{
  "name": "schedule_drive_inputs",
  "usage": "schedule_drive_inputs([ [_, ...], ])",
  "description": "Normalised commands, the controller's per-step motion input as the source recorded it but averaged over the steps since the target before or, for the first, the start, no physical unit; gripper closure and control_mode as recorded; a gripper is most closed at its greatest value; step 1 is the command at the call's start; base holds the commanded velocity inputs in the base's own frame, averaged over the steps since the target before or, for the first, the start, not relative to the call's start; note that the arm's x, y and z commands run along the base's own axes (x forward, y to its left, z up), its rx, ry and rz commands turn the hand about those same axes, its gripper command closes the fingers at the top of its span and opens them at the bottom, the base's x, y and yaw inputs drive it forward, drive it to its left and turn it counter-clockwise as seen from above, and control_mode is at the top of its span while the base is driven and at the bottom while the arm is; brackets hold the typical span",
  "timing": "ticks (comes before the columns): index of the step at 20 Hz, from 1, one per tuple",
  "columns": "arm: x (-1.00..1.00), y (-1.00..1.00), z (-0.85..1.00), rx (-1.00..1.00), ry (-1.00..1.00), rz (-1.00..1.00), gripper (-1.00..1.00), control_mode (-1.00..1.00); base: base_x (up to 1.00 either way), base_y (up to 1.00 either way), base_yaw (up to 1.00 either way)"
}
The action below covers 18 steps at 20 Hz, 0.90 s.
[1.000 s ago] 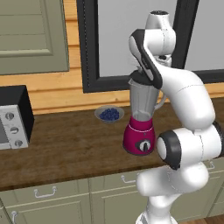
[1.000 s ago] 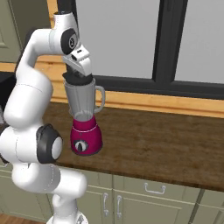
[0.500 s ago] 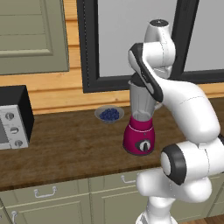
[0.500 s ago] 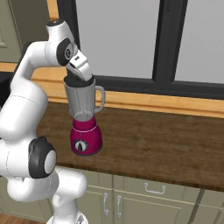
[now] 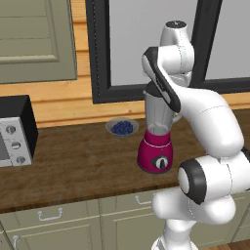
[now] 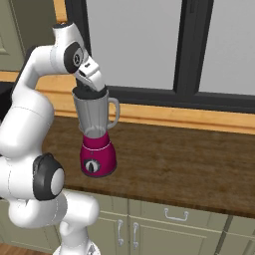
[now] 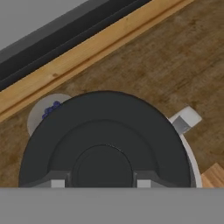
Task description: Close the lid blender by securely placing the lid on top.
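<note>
- dark grey lid (image 7: 105, 148) sits at the rim of the blender (image 6: 97, 137), which stands on the table (image 6: 189, 159).
- my jaws (image 7: 103, 183) pinch its central knob.
- judged left: press it home, let go.

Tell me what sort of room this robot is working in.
A home kitchen, rendered: a wooden counter over cabinet drawers, carrying a pink-based blender, a microwave and a bowl of blueberries, with a dark-framed window behind.

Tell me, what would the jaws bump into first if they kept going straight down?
Probably the round dark grey lid, right in front of them atop the clear blender jar; how close is unclear.
</note>
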Motion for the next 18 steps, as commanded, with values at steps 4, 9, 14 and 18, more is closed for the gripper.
schedule_drive_inputs([
  [4,0.05,0.0,0.07,0.04,0.13,0.0,1.0,-1.0,0.0,0.0,0.0],
  [9,0.01,0.0,0.02,0.0,0.01,0.0,1.0,-1.0,0.0,0.0,0.0],
  [14,0.0,0.0,0.0,0.02,0.01,0.0,1.0,-1.0,0.0,0.0,0.0],
  [18,-0.11,0.0,-0.01,0.03,0.04,0.0,1.0,-1.0,0.0,0.0,0.0],
])
